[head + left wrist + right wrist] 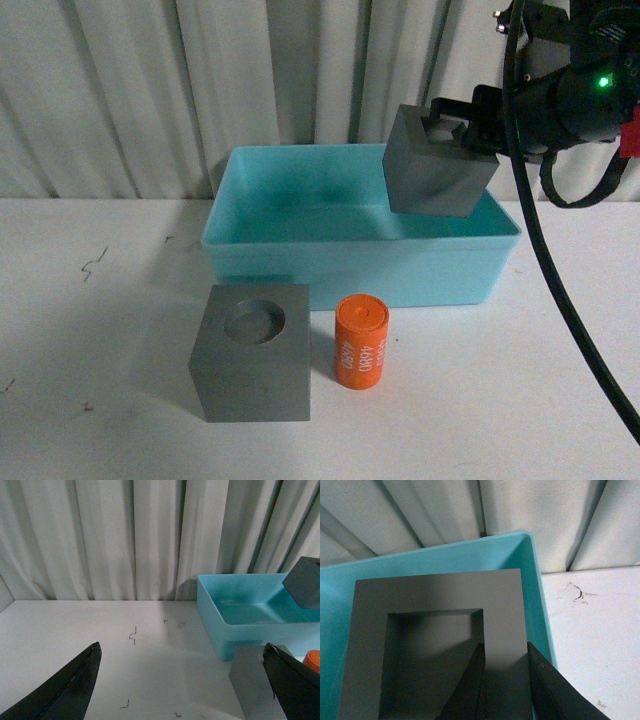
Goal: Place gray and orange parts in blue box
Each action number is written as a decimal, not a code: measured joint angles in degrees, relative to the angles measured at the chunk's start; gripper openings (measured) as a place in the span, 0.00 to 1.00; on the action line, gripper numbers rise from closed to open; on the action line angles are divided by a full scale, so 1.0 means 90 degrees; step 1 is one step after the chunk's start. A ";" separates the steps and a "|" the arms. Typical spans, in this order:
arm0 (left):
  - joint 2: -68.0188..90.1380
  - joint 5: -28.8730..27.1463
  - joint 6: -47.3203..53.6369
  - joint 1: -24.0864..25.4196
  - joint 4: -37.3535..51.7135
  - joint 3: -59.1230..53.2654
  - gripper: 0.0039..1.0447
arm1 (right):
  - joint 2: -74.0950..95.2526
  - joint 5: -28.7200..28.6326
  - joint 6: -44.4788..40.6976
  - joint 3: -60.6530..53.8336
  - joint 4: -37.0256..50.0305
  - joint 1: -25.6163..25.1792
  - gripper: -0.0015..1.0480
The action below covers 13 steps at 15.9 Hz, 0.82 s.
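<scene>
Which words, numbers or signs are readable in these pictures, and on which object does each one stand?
"4680": white digits running along the side of the orange cylinder, seen in the front view.
A second white line beside it: too blurred to read.
No text shows on the gray cube with the round recess, the gray cube with the square recess or the blue box.

Blue box (400, 270) gapes open; gray cube (250, 365) and orange cylinder (360, 345) stand before it.
</scene>
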 joint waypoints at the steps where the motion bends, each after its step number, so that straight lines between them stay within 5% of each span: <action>1: 0.0000 0.0000 0.0000 0.0000 0.0000 0.0000 0.94 | 0.0051 0.0090 0.0010 0.0002 0.0032 0.0002 0.18; 7: 0.0000 0.0000 0.0000 0.0000 0.0000 0.0000 0.94 | 0.0342 0.0750 0.0056 0.0029 -0.0187 -0.0005 0.18; 8: 0.0000 0.0000 0.0000 0.0000 0.0000 0.0000 0.94 | 0.0340 0.0823 0.0085 0.0029 -0.0226 -0.0005 0.29; 9: 0.0000 0.0000 0.0000 0.0000 0.0000 0.0000 0.94 | -0.0092 0.1178 0.0117 -0.0342 -0.0078 -0.0063 0.60; 13: 0.0000 0.0000 0.0000 0.0000 0.0000 0.0000 0.94 | -0.2509 0.1064 0.0420 -0.2030 0.0379 -0.0255 0.94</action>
